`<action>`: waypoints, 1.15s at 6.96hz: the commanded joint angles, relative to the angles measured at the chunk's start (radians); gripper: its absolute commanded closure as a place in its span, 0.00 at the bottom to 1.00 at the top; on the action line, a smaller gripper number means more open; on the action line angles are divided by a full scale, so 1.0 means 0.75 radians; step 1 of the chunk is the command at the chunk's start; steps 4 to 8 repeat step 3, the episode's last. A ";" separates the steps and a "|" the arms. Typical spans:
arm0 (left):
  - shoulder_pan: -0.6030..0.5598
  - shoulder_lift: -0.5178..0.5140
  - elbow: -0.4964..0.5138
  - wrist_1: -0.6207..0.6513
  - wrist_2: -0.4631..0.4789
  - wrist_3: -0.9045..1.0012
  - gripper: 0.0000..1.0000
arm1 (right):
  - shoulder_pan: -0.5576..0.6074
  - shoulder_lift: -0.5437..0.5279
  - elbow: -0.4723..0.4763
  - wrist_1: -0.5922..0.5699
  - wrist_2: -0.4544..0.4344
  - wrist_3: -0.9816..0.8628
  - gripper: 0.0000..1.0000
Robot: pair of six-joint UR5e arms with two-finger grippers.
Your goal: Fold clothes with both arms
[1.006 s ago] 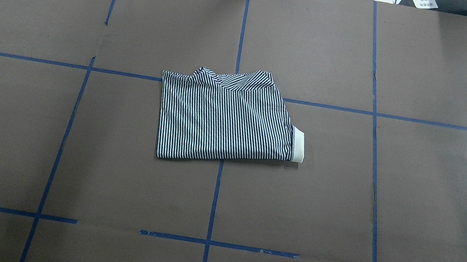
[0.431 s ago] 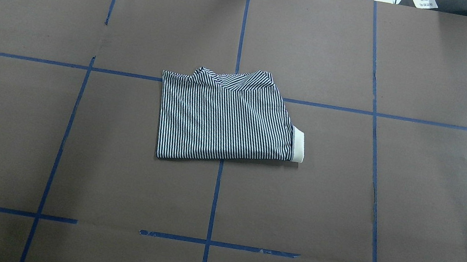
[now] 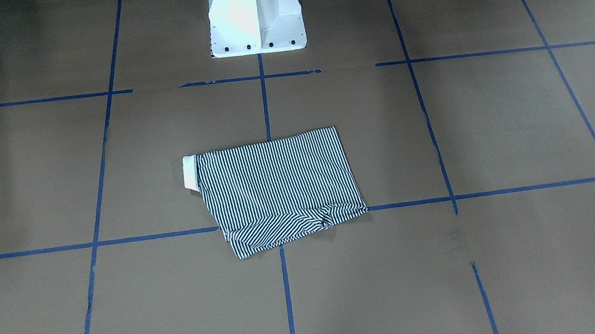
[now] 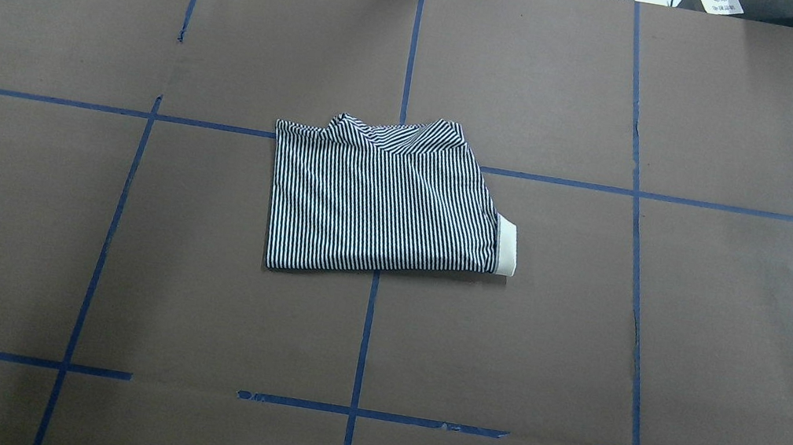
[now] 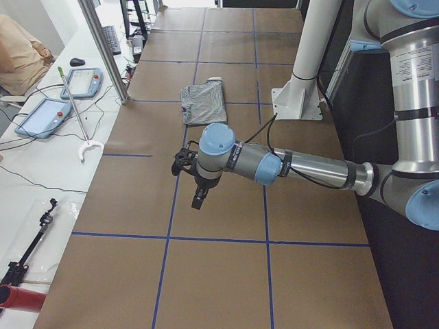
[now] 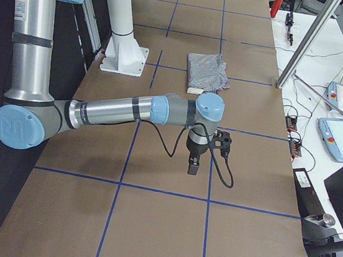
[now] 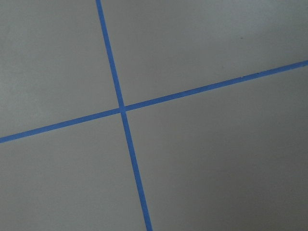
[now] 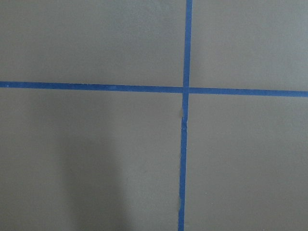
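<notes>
The navy-and-white striped polo shirt (image 4: 384, 201) lies folded into a compact rectangle at the middle of the brown table, with a cream cuff or collar edge (image 4: 506, 248) sticking out on its right. It also shows in the front-facing view (image 3: 277, 188), the exterior left view (image 5: 204, 103) and the exterior right view (image 6: 207, 70). My left gripper (image 5: 197, 200) hangs over bare table far from the shirt, seen only in the exterior left view. My right gripper (image 6: 193, 164) hangs likewise, seen only in the exterior right view. I cannot tell whether either is open or shut.
The white pedestal base (image 3: 254, 15) stands at the robot's side of the table. Blue tape lines (image 4: 363, 345) grid the brown table cover. Both wrist views show only tape crossings (image 7: 122, 108) (image 8: 186, 89). Tablets (image 5: 41, 115) and a person sit beyond the table edge.
</notes>
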 commanded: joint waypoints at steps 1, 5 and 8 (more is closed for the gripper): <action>0.001 0.005 0.054 0.014 0.014 0.001 0.00 | 0.006 -0.001 -0.001 0.006 0.056 -0.003 0.00; 0.001 0.058 0.079 0.025 0.108 0.003 0.00 | 0.055 -0.121 0.097 0.006 0.064 -0.023 0.00; 0.001 0.058 0.079 0.025 0.108 0.003 0.00 | 0.055 -0.121 0.097 0.006 0.064 -0.023 0.00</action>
